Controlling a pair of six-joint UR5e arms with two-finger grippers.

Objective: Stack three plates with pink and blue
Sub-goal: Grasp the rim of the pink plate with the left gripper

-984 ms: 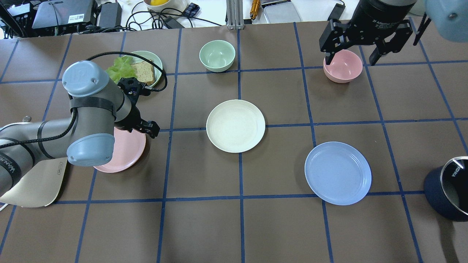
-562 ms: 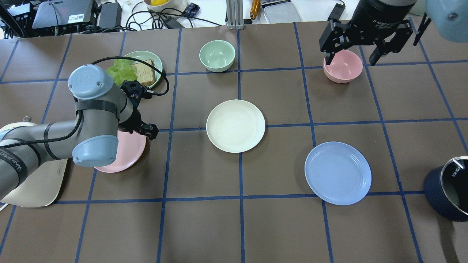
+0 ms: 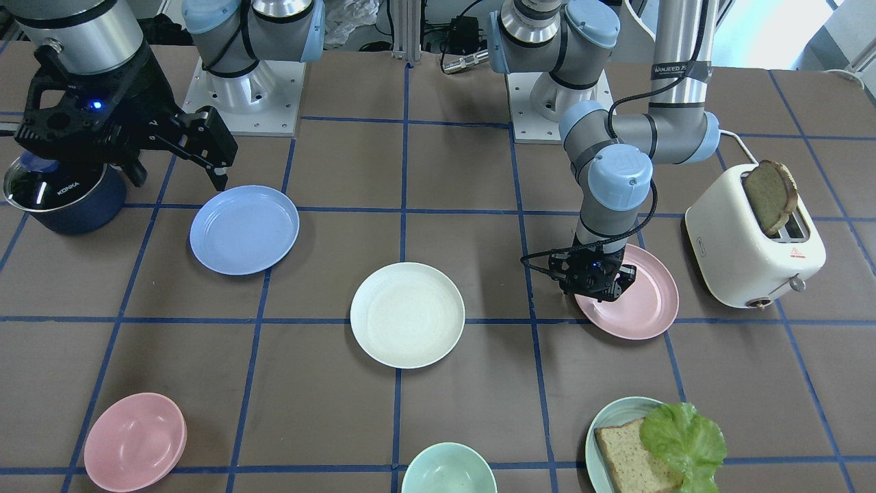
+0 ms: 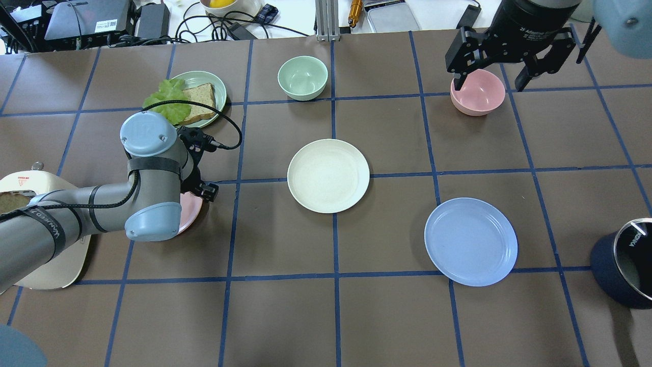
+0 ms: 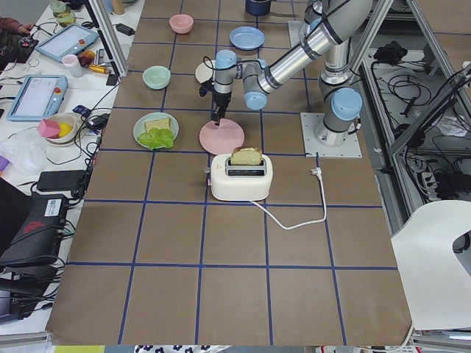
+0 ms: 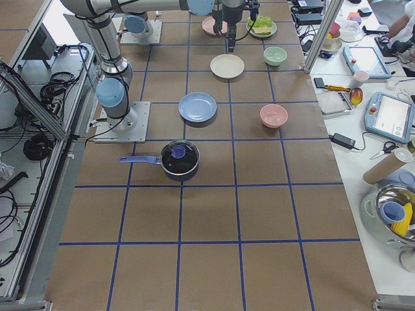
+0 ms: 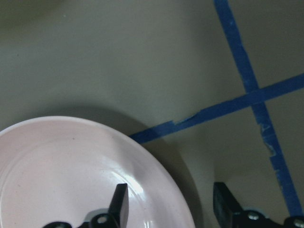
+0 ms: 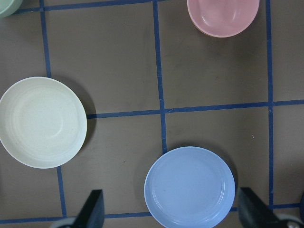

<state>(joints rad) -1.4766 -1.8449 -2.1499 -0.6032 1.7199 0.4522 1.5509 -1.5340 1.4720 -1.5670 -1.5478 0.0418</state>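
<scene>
The pale pink plate (image 4: pixel 189 209) (image 3: pixel 640 305) lies at the table's left, mostly under my left arm in the overhead view. My left gripper (image 4: pixel 204 191) (image 3: pixel 594 284) is low at its rim and open. In the left wrist view one finger (image 7: pixel 118 204) is over the plate (image 7: pixel 57 171) and the other (image 7: pixel 223 204) is outside the rim. The cream-white plate (image 4: pixel 328 176) (image 3: pixel 407 315) lies at the centre. The light blue plate (image 4: pixel 471 242) (image 3: pixel 244 229) lies to the right. My right gripper (image 4: pixel 501 76) (image 3: pixel 178 179) hangs high, open and empty.
A pink bowl (image 4: pixel 478 94) sits under the right gripper at the back right. A green bowl (image 4: pixel 302 77) and a green plate with bread and lettuce (image 4: pixel 196 99) stand at the back. A toaster (image 3: pixel 753 239) is beside the pink plate. A dark pot (image 4: pixel 624 265) is at the right edge.
My left arm has lowered its gripper to the pink plate's right rim, covering more of the plate. The right arm and the plates have not moved.
</scene>
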